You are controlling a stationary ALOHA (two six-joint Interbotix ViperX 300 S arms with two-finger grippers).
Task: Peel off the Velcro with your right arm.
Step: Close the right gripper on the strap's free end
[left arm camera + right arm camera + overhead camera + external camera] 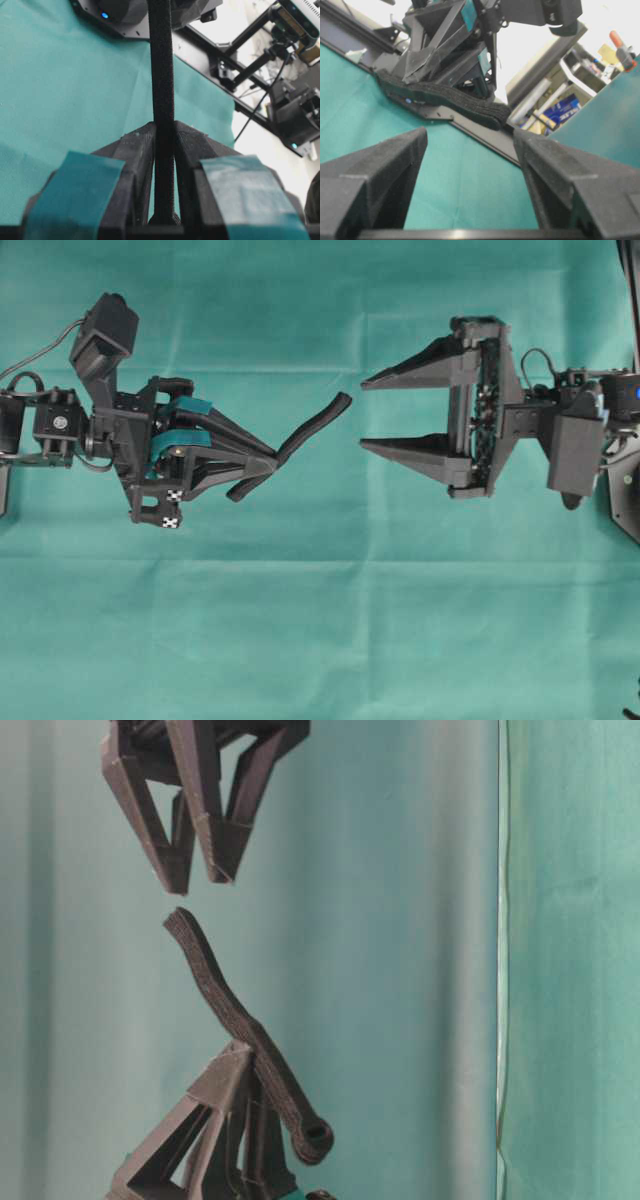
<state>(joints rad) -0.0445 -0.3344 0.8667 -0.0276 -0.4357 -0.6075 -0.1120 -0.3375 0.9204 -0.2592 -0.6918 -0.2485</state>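
The Velcro (312,428) is a thin black strap held in the air over the green cloth, slanting up to the right. My left gripper (270,462), the one with teal patches, is shut on the Velcro partway along it. The strap's looped end (313,1135) hangs out beside the left gripper's fingers. In the left wrist view the Velcro (162,75) runs straight up out of the pinching left gripper (164,127). My right gripper (365,415) is open, with its pointed tips just short of the strap's free end and nothing between them. In the right wrist view the Velcro (450,97) lies ahead of the open right gripper (470,132).
Green cloth (320,620) covers the whole table. The right arm's boxy module (575,450) and base sit at the right edge, and the left arm's cables (40,355) at the left. Frame rails (485,137) and workshop clutter (570,107) stand beyond the cloth.
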